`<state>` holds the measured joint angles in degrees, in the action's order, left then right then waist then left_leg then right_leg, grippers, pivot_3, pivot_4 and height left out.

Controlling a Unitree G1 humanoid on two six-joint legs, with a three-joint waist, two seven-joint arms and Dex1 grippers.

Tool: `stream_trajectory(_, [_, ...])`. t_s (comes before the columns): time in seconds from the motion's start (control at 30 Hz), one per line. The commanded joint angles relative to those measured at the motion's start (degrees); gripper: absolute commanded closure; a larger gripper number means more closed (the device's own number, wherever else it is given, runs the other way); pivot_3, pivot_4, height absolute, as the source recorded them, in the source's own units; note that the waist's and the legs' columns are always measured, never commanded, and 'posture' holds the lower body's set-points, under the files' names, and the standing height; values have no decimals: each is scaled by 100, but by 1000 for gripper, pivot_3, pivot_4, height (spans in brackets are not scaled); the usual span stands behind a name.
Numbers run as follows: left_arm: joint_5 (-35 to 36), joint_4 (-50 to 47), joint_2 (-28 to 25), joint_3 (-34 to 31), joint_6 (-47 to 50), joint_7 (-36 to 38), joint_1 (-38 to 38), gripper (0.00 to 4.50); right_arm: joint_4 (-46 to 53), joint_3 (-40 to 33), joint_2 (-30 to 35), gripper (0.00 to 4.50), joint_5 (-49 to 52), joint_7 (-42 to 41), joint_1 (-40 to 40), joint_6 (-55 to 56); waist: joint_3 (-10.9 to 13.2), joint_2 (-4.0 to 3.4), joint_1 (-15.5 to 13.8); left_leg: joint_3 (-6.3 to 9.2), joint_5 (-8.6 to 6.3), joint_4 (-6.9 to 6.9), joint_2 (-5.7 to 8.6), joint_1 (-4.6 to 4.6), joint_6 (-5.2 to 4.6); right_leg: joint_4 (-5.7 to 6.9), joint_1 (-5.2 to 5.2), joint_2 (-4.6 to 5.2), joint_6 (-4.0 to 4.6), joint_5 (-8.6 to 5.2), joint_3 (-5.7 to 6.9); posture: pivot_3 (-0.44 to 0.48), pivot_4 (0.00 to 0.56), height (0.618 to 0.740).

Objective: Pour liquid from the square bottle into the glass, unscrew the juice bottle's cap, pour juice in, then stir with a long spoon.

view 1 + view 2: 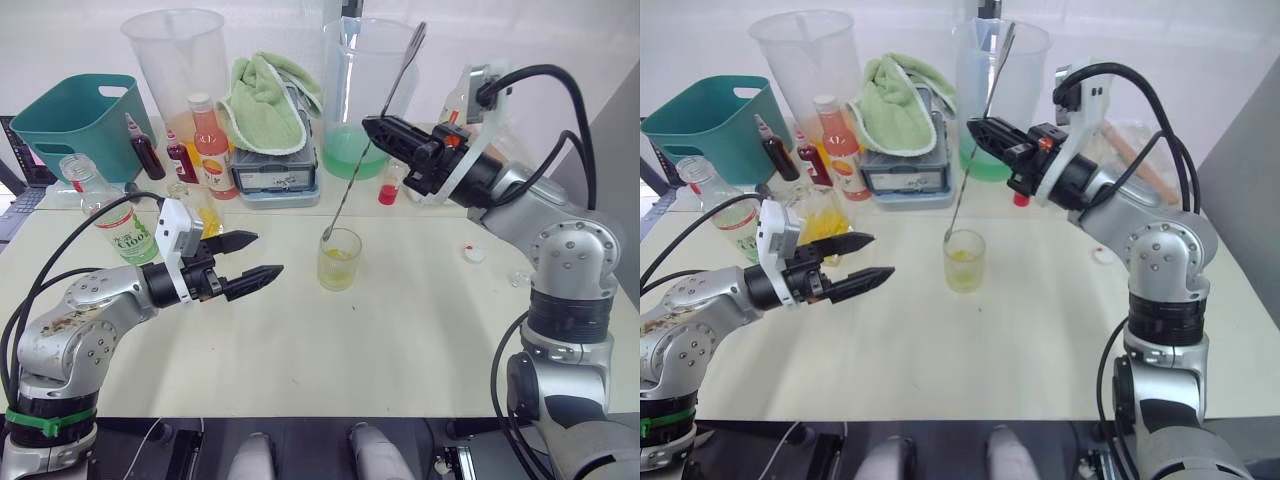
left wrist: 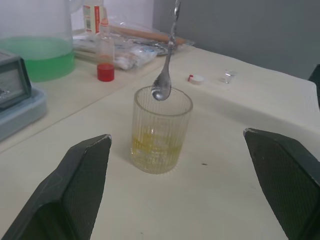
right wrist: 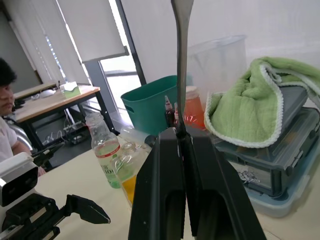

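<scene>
The glass (image 1: 339, 259) stands upright near the middle of the bench (image 1: 400, 340), with a shallow layer of yellowish liquid in the bottom. The long spoon (image 1: 372, 132) is held over it on a slant: its small bowl hangs just at the rim of the glass, above the liquid rather than in it as far as can be judged, and its shaft rises from there toward one o'clock. The shaft is clamped about midway between the jaws of the right gripper (image 1: 372, 126), which are closed on it; this arm reaches in from about two o'clock of the glass. For stirring, the spoon is judged to need lowering along its own axis until the bowl is under the liquid. The left gripper (image 1: 251, 258) lies at about nine o'clock of the glass, near but apart from it, its jaws spread wide, holding nothing and pointing at the glass. The juice bottle (image 1: 122, 229) stands beyond the left arm at ten o'clock, with no cap on its neck. A white cap (image 1: 474, 254) lies on the bench at three o'clock.
</scene>
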<state>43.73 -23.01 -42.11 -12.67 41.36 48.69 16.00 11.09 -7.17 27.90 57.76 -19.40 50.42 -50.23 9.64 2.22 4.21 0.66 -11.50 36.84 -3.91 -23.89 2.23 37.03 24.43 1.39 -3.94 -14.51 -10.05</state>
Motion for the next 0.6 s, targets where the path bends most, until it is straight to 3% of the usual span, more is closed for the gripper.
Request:
stream_trajectory(0.03, [-111, -284, -110, 0, -220, 99, -201, 16, 196, 121, 287, 4500, -466, -353, -92, 157, 0, 0, -8, 0, 0, 0, 0, 0, 0, -1, 0, 1, 0, 0, 0, 0, 150, 723])
stream_trajectory(0.37, [-400, -379, -240, 171, -457, 210, -445, 16, 176, 693, 392, 4500, -1685, -1059, -439, 692, 1, -1, -6, 0, 0, 0, 0, -1, 0, -2, 1, 0, 1, -1, 1, 0, 150, 723])
stream_trajectory(0.6, [-510, -351, -289, 197, -585, 190, -504, 16, 163, 762, 264, 4500, -1997, -1301, -570, 715, 1, -1, -10, 0, 0, 0, 0, -1, 0, -2, 1, 0, 2, -2, 1, 0, 150, 723])
